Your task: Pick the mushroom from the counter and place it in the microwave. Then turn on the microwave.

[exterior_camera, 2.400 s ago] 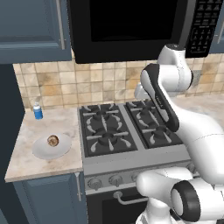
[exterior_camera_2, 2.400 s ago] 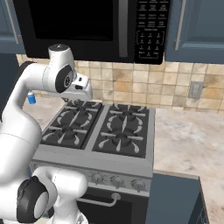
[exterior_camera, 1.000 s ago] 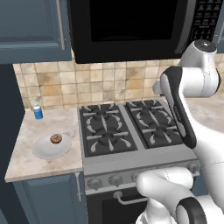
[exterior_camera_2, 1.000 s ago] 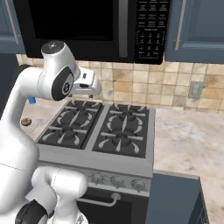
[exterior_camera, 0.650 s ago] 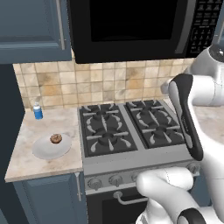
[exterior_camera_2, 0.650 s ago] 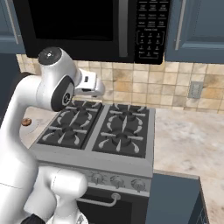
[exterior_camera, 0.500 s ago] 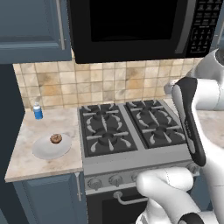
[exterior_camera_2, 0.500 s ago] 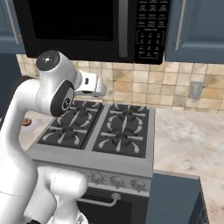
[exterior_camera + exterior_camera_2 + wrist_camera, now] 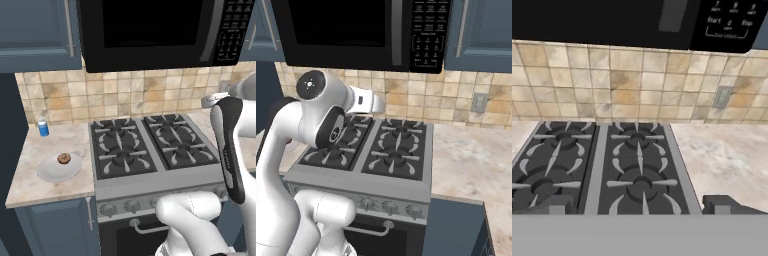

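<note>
Mushroom (image 9: pixel 63 158) sits on a white plate (image 9: pixel 50 171) — small, light, probably soft, so pinch its sides gently; gripper (image 9: pixel 640 204) fingers spread apart over the stove (image 9: pixel 602 165).

One mushroom (image 9: pixel 63 158), one plate (image 9: pixel 58 167), one bottle (image 9: pixel 43 127), one microwave (image 9: pixel 150 30), four burners.

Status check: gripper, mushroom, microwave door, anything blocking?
Gripper open, empty, facing the stove. Mushroom on white plate, left counter. Microwave door shut, needs opening first.
</note>
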Controlling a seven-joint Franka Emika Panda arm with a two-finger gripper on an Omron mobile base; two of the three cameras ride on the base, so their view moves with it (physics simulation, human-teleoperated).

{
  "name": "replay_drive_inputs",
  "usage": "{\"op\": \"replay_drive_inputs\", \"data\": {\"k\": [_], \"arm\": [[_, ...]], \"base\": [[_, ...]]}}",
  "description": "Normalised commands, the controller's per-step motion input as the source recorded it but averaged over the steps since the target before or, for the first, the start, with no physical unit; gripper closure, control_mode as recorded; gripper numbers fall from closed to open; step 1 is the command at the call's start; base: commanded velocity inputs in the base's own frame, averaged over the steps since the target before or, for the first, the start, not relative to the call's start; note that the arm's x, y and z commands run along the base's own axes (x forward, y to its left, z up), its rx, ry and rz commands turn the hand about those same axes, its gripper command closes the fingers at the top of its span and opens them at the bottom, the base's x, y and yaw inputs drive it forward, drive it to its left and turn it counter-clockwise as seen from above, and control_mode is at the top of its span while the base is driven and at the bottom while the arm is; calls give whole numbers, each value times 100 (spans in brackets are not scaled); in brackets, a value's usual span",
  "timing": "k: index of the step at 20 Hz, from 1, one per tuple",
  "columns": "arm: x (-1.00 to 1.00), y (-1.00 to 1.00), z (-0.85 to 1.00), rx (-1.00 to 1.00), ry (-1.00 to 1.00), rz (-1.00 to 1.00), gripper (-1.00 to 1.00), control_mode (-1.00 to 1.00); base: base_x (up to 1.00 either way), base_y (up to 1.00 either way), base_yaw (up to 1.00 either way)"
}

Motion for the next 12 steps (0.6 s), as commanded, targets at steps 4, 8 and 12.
{"op": "replay_drive_inputs", "data": {"k": [4,8,12], "arm": [[-15,-27,17,0,-5,-3,-100,-100],[-12,-20,26,0,-4,-3,-100,-100],[-8,-12,32,1,-2,-3,-100,-100]], "base": [[0,0,0],[0,0,0],[0,0,0]]}}
